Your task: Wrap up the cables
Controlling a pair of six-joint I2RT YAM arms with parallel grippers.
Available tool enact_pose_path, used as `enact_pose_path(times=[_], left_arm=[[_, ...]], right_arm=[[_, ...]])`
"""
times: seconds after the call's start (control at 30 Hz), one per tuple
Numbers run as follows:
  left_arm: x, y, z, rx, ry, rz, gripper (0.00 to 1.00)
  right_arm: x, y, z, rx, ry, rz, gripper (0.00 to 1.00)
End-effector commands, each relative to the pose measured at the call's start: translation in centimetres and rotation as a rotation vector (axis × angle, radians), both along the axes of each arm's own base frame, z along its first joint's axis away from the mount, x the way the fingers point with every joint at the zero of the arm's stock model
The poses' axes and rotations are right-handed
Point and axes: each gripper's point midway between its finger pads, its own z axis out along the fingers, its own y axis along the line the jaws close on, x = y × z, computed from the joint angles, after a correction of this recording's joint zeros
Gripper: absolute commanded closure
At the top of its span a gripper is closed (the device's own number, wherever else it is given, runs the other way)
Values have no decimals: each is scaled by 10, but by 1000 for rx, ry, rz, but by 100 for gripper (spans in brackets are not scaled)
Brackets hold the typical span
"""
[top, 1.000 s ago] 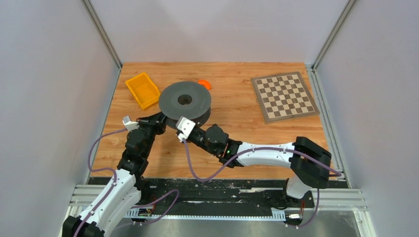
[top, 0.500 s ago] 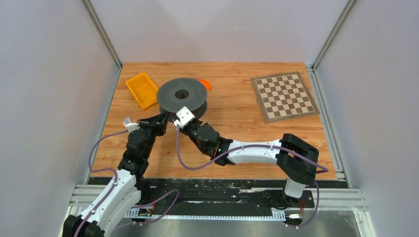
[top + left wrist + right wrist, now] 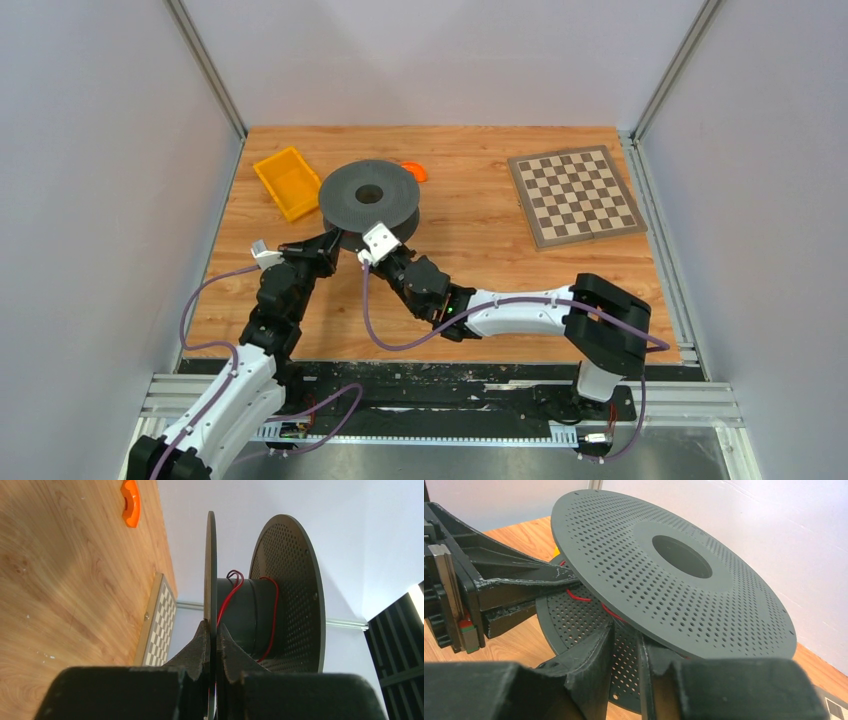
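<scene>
A dark grey perforated spool (image 3: 370,195) is held in the air over the back middle of the table. A thin red wire (image 3: 227,600) runs loosely round its hub between the two flanges; it also shows in the right wrist view (image 3: 579,597). My left gripper (image 3: 212,630) is shut on the rim of the flange nearer the table, at the spool's left front (image 3: 330,240). My right gripper (image 3: 626,630) is at the spool's front edge (image 3: 375,228), its tips under the upper flange. Its jaws stand a little apart, with the lower flange showing through the gap.
A yellow bin (image 3: 288,183) lies left of the spool. A small orange piece (image 3: 414,171) lies just behind the spool. A chessboard (image 3: 575,195) lies at the back right. Grey walls close in three sides.
The spool has moved a little back and left. My right gripper has moved a little back with it; the left gripper has kept its hold on the rim.
</scene>
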Motion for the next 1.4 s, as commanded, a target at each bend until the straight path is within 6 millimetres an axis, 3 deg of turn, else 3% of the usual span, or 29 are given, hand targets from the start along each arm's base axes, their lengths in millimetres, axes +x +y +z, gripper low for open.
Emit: enact_pose_path(times=[0.0, 1.0, 1.37], left_arm=[[-10, -1, 67, -103, -206, -18, 100], [-9, 2, 65, -79, -194, 0, 100], [-8, 1, 64, -68, -188, -2, 100]], right_arm=[[-2, -15, 20, 29, -29, -22, 73], [-43, -51, 44, 79, -16, 146, 52], [-85, -66, 35, 0, 60, 352, 52]])
